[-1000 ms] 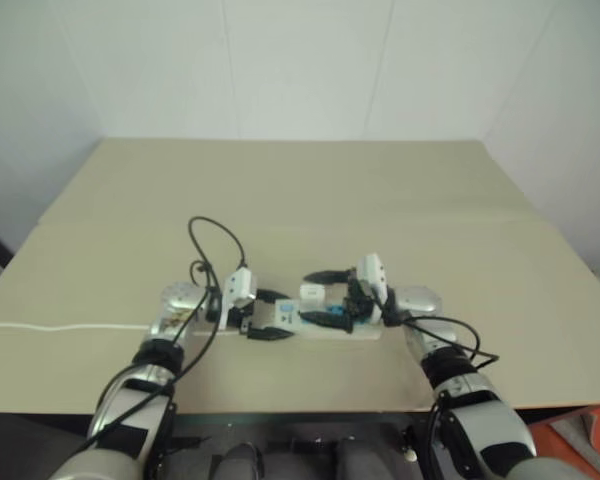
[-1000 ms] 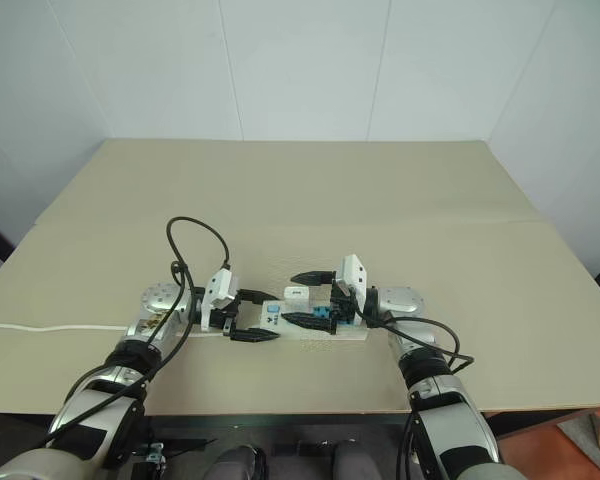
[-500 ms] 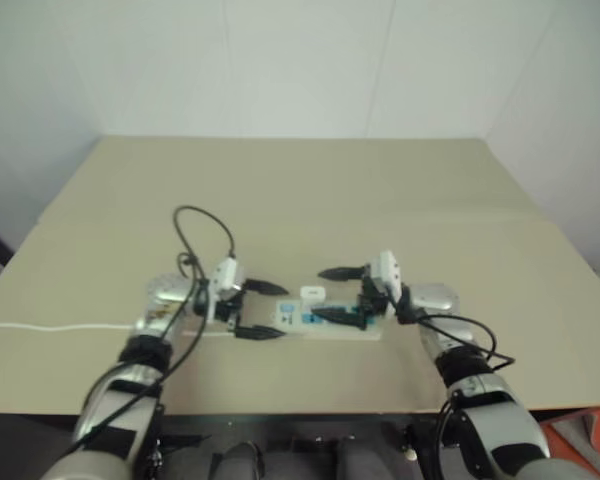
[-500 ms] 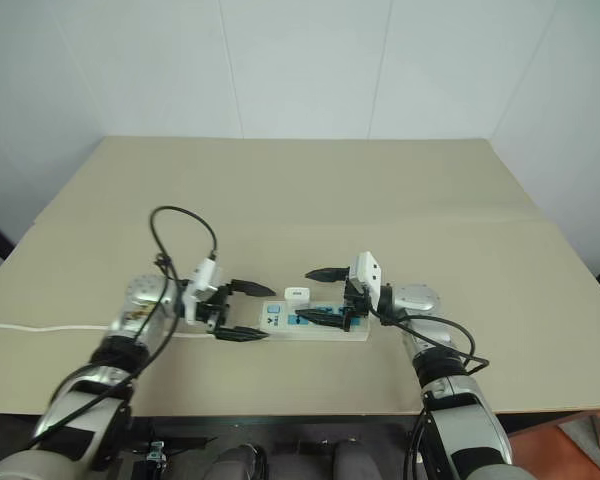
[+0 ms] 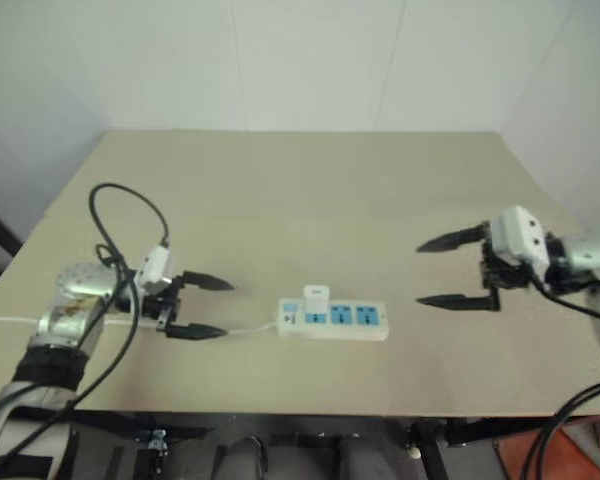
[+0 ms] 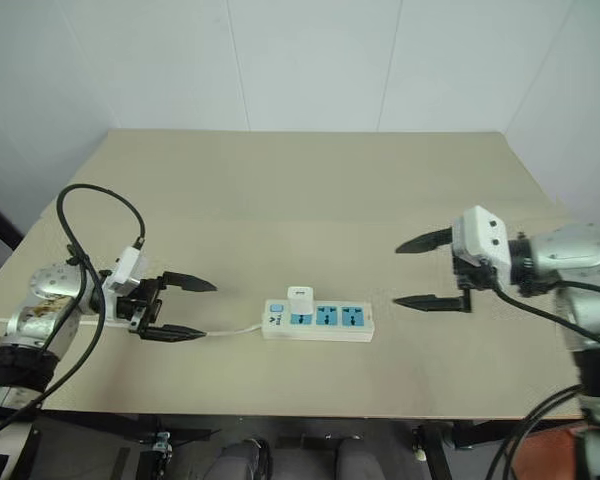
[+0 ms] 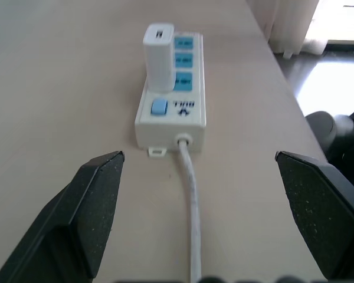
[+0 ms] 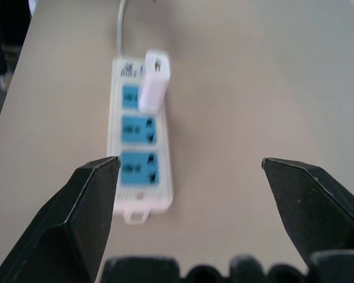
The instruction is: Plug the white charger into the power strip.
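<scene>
The white charger (image 6: 300, 299) stands upright in the socket of the power strip (image 6: 318, 321) nearest its switch end, so the plugging looks done and the step in hand is the retreat. The strip lies on the counter (image 6: 310, 200) with its cord (image 6: 235, 330) running toward the left end effector (image 6: 175, 308). That end effector hangs well to the left of the strip, fingers spread and empty; the right end effector (image 6: 426, 271) hovers well to the strip's right, also wide open and holding nothing. A second ago both were crowded right at the strip, the right one around the charger; now both have drawn away sideways. Next, I judge, only a check that the charger sits fully seated.
</scene>
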Robot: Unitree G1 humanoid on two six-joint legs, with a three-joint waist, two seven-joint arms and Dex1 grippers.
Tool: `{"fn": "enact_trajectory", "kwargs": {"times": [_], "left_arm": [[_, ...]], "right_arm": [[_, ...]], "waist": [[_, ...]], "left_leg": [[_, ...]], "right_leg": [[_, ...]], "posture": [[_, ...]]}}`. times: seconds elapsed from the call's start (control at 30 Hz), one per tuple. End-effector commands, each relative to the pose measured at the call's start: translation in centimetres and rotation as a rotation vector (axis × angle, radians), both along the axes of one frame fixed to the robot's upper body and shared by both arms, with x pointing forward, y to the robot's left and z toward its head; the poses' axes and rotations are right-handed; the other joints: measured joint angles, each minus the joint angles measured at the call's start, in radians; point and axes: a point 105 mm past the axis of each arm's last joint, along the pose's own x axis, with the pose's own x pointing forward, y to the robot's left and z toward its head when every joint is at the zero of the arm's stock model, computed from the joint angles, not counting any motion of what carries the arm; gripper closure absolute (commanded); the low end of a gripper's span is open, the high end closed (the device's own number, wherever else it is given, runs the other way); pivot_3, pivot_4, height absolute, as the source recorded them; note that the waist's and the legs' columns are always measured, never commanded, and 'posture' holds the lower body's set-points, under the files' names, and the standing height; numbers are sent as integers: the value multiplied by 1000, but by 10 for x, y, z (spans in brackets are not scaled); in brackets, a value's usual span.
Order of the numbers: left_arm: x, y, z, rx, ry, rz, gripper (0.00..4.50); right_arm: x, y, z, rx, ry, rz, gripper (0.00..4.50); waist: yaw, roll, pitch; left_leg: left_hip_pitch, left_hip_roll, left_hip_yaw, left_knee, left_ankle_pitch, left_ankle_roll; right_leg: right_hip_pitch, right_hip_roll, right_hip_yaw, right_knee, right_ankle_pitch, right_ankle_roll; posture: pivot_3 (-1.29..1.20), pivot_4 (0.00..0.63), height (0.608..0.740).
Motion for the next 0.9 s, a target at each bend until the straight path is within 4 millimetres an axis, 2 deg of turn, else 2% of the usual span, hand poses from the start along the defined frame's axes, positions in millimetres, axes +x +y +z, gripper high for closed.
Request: {"fn": "enact_trajectory", "kwargs": {"times": [0.03, 0.37, 0.9], "left_arm": [[0, 6, 4, 13, -31, 8, 43], [5, -5, 4, -7, -33, -14, 43], [13, -7, 8, 6, -32, -18, 43]], "right_arm": [[-11, -10, 5, -44, 30, -39, 0], [-14, -18, -4, -51, 26, -134, 0], [-21, -22, -10, -37, 33, -168, 0]], "waist": [[0, 0, 0], [-1, -2, 2], [-1, -3, 3]], "left_leg": [[0, 0, 0, 0, 0, 0], [-1, 1, 1, 0, 0, 0], [-1, 1, 1, 0, 0, 0]], "right_leg": [[0, 0, 0, 0, 0, 0], [-1, 0, 0, 1, 0, 0], [-1, 0, 0, 1, 0, 0]], "posture": [[0, 150, 740], [0, 150, 740], [0, 150, 740]]}}
